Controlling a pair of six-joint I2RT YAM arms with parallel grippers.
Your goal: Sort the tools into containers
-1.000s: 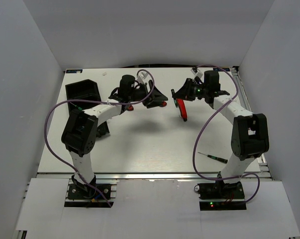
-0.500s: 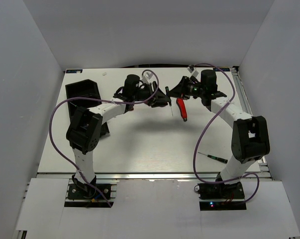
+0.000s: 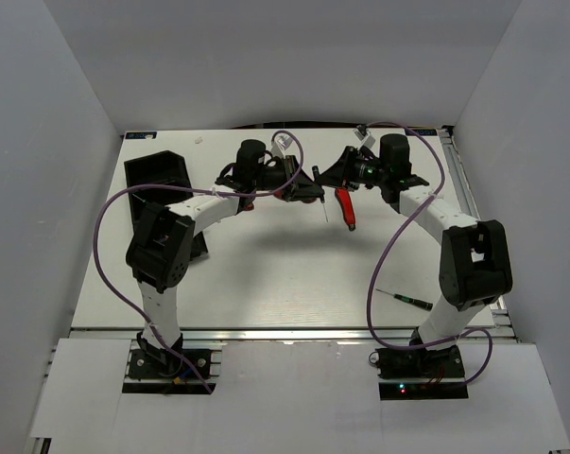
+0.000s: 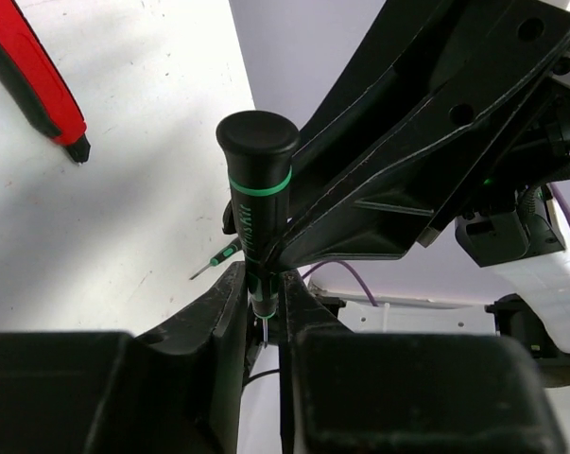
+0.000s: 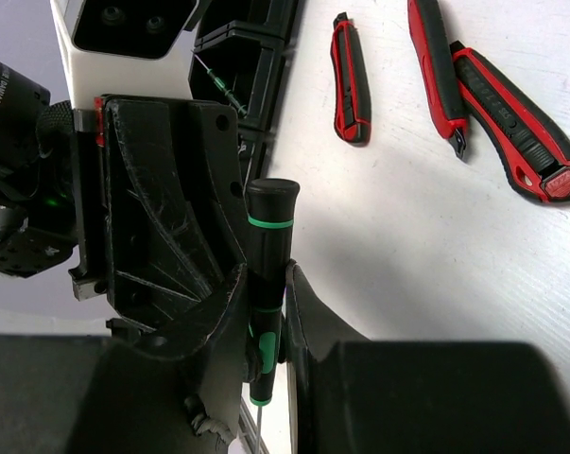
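- Left pincer (image 4: 259, 305) grips a black screwdriver (image 4: 256, 180) with green rings. Pale letters run down the side of its handle, too faint to read.
- Its jaws stand almost together, clenched on the lower end of the handle.
- The right pincer (image 5: 264, 326) is clenched on the same screwdriver, with its jaws pressed to both sides of the handle below the upper green ring.
- The tool stands roughly upright between the two pincers, cap up, clear of the table (image 3: 266, 274).
- Red-and-black knives (image 5: 507, 118) lie flat on the table below and just beside the right pincer. A red knife (image 5: 350, 80) lies near them, apart from them.
- A second screwdriver (image 3: 405, 299) lies on the table well apart from the right pincer, back toward that arm's base.
- A black bin (image 3: 157, 173) stands well apart from the left pincer, out to its left.
- A second ago a small gap lay between the pincers. Half a second ago the right one had come across to the left one. Since then almost nothing has shifted.
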